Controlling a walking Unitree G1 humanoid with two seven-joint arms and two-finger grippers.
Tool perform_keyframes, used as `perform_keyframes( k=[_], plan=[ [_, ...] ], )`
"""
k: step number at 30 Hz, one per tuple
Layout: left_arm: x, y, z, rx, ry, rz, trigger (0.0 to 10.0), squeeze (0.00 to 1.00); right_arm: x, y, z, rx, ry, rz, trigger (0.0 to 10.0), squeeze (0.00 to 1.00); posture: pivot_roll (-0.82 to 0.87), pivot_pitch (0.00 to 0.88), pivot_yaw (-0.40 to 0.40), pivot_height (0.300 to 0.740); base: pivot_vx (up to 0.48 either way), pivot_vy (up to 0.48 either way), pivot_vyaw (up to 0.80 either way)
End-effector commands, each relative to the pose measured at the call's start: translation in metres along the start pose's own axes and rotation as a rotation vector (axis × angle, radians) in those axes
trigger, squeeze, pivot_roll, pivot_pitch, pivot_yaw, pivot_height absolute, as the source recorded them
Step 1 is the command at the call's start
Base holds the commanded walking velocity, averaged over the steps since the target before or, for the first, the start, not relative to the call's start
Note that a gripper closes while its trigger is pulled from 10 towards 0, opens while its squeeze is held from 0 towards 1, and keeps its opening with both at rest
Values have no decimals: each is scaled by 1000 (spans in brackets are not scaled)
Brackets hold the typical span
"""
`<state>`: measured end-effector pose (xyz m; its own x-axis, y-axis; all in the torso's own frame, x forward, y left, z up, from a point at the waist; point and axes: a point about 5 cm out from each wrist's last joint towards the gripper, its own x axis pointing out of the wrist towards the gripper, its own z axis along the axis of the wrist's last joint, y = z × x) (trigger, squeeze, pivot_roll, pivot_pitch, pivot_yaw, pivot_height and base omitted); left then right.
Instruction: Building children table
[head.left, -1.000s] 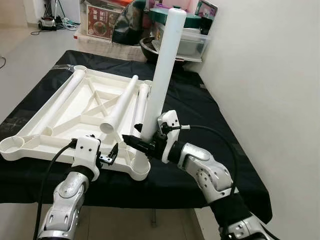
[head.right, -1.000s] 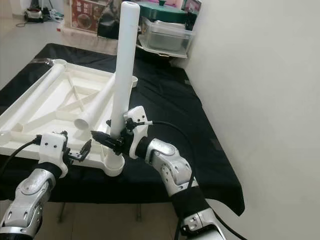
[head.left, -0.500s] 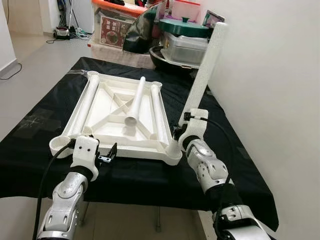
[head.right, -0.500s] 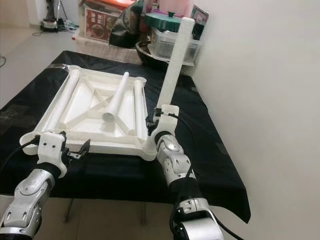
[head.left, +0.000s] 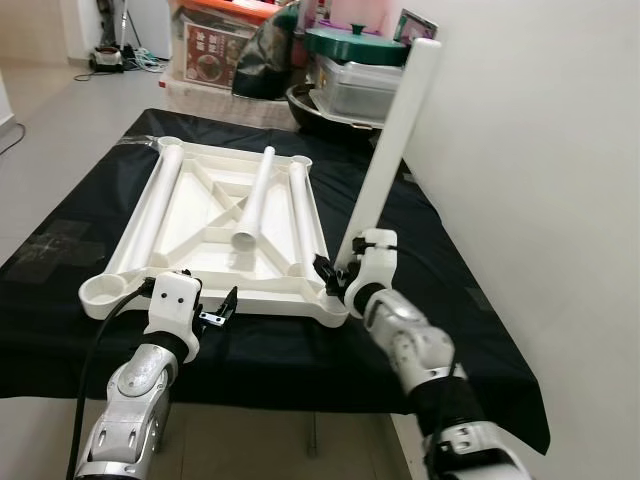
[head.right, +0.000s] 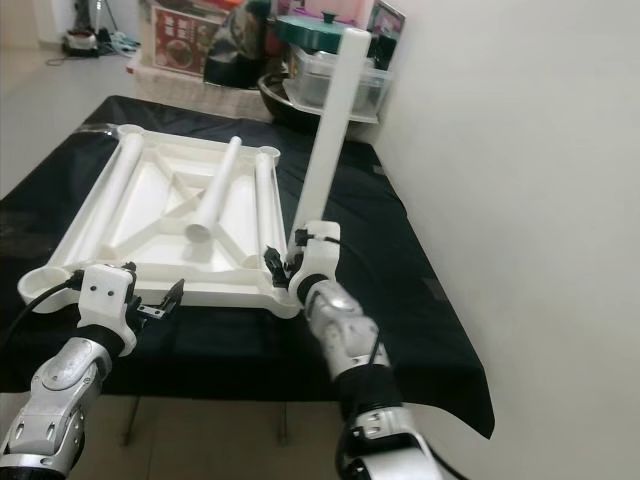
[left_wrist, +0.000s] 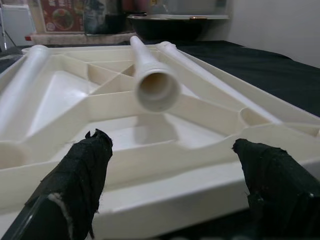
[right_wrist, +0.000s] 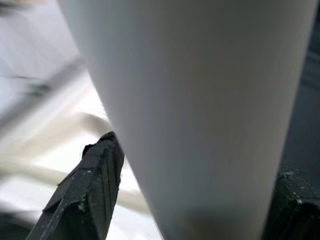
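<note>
Table leg (head.left: 392, 145), white and tall, now leans up toward the upper right of the frame instead of standing upright, its foot at the near right corner socket of the upturned tabletop (head.left: 200, 215), the right gripper (head.left: 338, 268) clamped round it, so seating looks unfinished, while the left gripper (head.left: 215, 315) hovers spread apart at the near edge.

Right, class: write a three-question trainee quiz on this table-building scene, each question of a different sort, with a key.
1. True or false: the right end effector holds the upright table leg.
2. How many legs lie on the upturned tabletop? A) one B) three C) five
3. Fill in: the left end effector is ___, holding nothing.

Key: 1 true; 2 B; 3 open.
</note>
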<state>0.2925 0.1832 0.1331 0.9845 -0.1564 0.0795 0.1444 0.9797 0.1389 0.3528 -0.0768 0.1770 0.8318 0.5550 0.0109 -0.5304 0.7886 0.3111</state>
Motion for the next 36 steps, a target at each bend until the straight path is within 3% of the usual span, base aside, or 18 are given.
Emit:
perform_keyframes(
  k=[1, 2, 3, 9, 10, 11, 12, 13, 14, 15, 18, 19, 22, 23, 24, 30, 31, 36],
  plan=[
    [1, -5, 0, -18, -7, -21, 10000, 0, -4, 29, 13, -51, -49, 300, 10000, 0, 180, 0, -225, 740, 0, 0, 0],
    [1, -5, 0, -18, -7, -21, 10000, 0, -4, 29, 13, -51, -49, 300, 10000, 0, 180, 0, -225, 740, 0, 0, 0],
    [2, -5, 0, -20, -8, -21, 10000, 0, -9, 33, 12, -85, -23, 394, 10000, 0, 182, 0, -233, 740, 0, 0, 0],
    [2, -6, 0, -21, -10, -19, 10000, 0, -9, 35, 3, -110, 10, 422, 10000, 0, 190, 0, -239, 740, 0, 0, 0],
    [2, -6, 0, -21, -10, -17, 10000, 0, -4, 30, -8, -133, 42, 353, 0, 0, 192, 0, -239, 740, 0, 0, 0],
    [2, -6, 0, -21, -10, -17, 10000, 0, -4, 30, -8, -133, 42, 353, 0, 0, 192, 0, -239, 740, 0, 0, 0],
    [1, -6, 0, -21, -10, -17, 10000, 0, 0, 23, -14, -139, 64, 261, 0, 0, 190, 0, -235, 740, 0, 0, 0],
    [1, -6, 0, -21, -10, -18, 10000, 0, 4, 12, -19, -132, 96, 139, 0, 0, 190, 0, -235, 740, 0, 0, 0],
    [1, -6, 0, -21, -11, -19, 10000, 0, 6, -10, -24, -110, 127, -103, 0, 0, 190, 0, -235, 740, 0, 0, 0],
    [1, -6, 0, -21, -11, -19, 10000, 0, 6, -10, -24, -110, 127, -103, 0, 0, 190, 0, -235, 740, 0, 0, 0],
    [1, -6, 0, -22, -12, -20, 10000, 0, -8, -54, -34, -58, 165, -564, 0, 0, 188, 0, -236, 740, 0, 0, 0],
    [1, -6, 1, -22, -14, -19, 10000, 0, -17, -61, -40, -23, 172, -637, 0, 0, 188, 0, -236, 740, 0, 0, 0],
    [1, -6, 1, -22, -14, -18, 10000, 0, -16, -56, -43, -14, 182, -596, 0, 0, 188, 0, -236, 740, 0, 0, 0],
    [1, -6, 1, -23, -15, -18, 10000, 0, -14, -46, -44, -20, 171, -532, 3647, 0, 185, 0, -232, 740, 0, 0, 0],
    [1, -6, 1, -23, -15, -18, 10000, 0, -11, -36, -42, -37, 166, -458, 10000, 0, 185, 0, -232, 740, 0, 0, 0],
    [2, -7, 0, -24, -15, -22, 10000, 0, 0, -11, -24, -50, 62, -259, 10000, 0, 177, 0, -225, 740, 0, 0, 0],
    [2, -7, 0, -24, -15, -23, 10000, 0, 2, -9, -18, -64, 33, -238, 10000, 1000, 177, 0, -229, 740, 0, 0, 0],
    [2, -7, 0, -25, -15, -20, 10000, 0, 5, -5, -2, -112, -31, -217, 10000, 1000, 172, 0, -234, 740, 0, 0, 0]
  ],
)
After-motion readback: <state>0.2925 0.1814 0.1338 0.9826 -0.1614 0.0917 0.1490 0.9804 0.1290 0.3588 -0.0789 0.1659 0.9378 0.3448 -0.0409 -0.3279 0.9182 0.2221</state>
